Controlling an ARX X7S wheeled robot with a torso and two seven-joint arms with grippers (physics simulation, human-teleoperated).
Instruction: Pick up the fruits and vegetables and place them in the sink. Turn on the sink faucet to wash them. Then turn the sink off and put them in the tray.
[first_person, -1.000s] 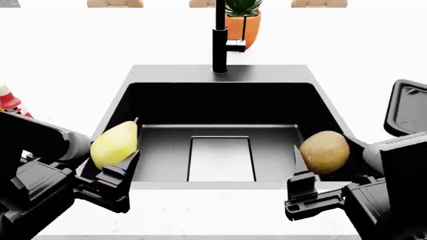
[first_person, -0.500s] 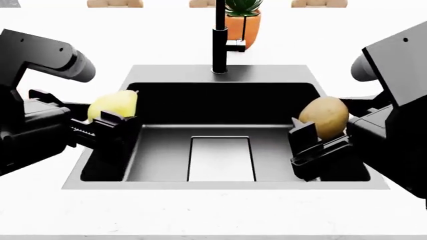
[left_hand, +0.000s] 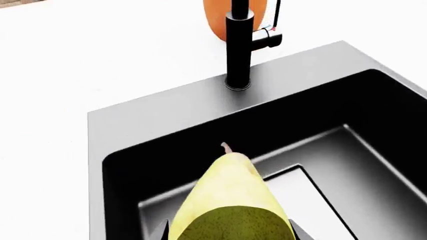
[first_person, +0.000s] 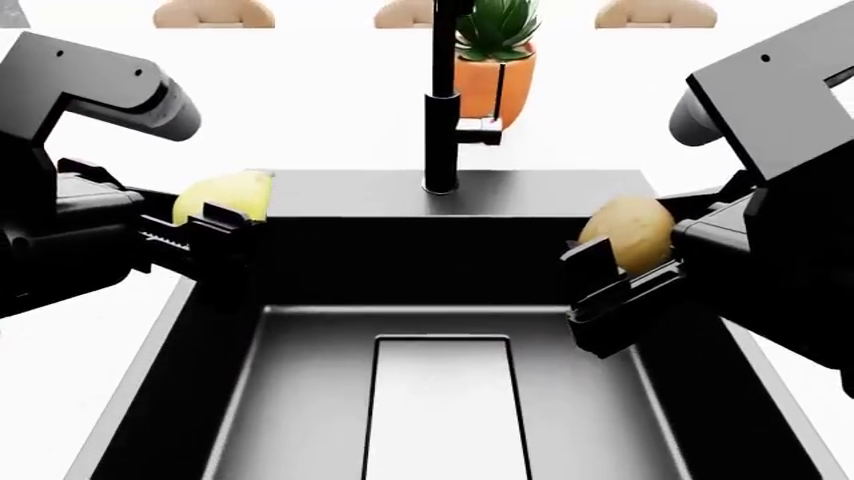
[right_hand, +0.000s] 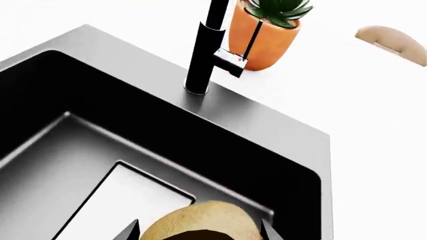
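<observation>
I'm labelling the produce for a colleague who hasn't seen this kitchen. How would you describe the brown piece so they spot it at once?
Start at the black sink with the tall faucet behind it. Over the basin's right side, the right hand grips a dull brown-tan oval. Its matte, rounded shape sets it apart from the smooth yellow-green pear held by the left hand opposite.
</observation>
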